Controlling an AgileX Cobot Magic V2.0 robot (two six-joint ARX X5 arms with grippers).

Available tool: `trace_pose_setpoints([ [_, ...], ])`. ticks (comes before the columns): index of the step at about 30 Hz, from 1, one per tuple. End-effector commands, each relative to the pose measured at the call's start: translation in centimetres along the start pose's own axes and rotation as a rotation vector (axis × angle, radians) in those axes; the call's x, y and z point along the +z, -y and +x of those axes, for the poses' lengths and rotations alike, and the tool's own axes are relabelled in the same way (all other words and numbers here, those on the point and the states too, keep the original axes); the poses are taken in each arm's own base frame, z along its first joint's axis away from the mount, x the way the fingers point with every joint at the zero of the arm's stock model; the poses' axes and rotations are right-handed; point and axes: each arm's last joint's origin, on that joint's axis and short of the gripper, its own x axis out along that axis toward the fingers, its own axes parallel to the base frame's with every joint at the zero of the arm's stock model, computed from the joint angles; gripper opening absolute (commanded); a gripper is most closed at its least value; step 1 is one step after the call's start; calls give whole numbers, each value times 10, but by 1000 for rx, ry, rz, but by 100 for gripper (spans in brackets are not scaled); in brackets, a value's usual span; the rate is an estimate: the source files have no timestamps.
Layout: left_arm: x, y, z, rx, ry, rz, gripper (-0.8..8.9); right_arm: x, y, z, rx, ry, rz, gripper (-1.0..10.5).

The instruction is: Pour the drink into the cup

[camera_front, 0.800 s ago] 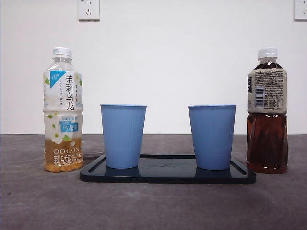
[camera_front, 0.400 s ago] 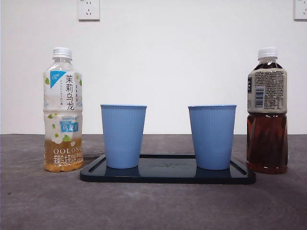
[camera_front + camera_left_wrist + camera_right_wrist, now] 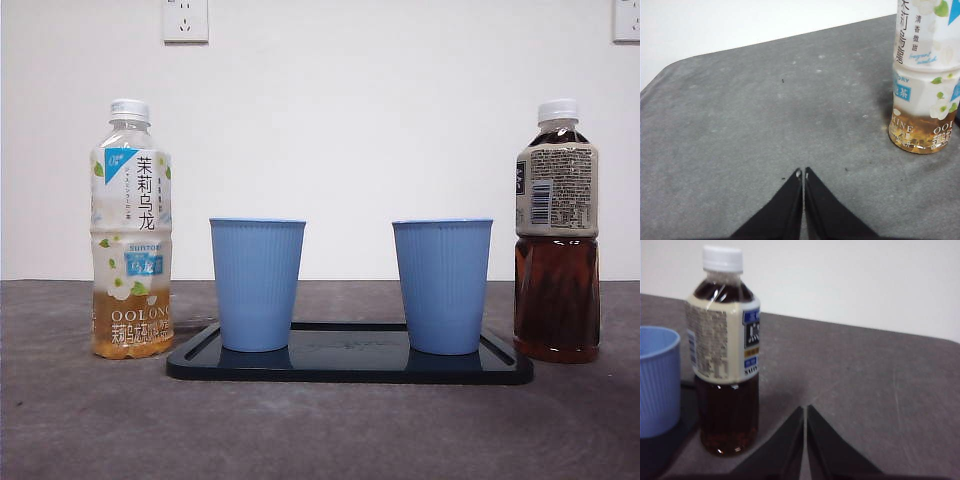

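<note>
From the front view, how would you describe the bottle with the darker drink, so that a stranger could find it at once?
Start at the black flat tray holding two blue ribbed plastic cups. Beyond the right-hand cup, off the tray, stands the dark brown tea bottle with a white cap. Unlike the pale oolong bottle with the flowered label at the other end, its liquid is dark and nearly fills it.

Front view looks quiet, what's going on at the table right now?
Nothing is being handled yet. The left gripper hangs over bare table near the oolong tea bottle, jaws shut and empty. The right gripper hangs beside the dark tea bottle, jaws also shut and empty. Both bottles stand upright and capped, either side of the black tray, which holds the left blue cup and the right blue cup. No pour has begun.
</note>
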Motion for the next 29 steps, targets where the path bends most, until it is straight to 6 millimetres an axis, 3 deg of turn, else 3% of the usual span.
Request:
trace_pose_setpoints([
  [1,-7,1,2,-4,-28,-6,7,-3,1,0,-22,-19,-10,6],
  [9,-7,1,2,-4,-28,-6,7,-11,0,0,-12,-108,-3,6],
  [29,-7,1,2,-4,-28,-6,7,-10,0,0,-14,-91,-3,6],
])
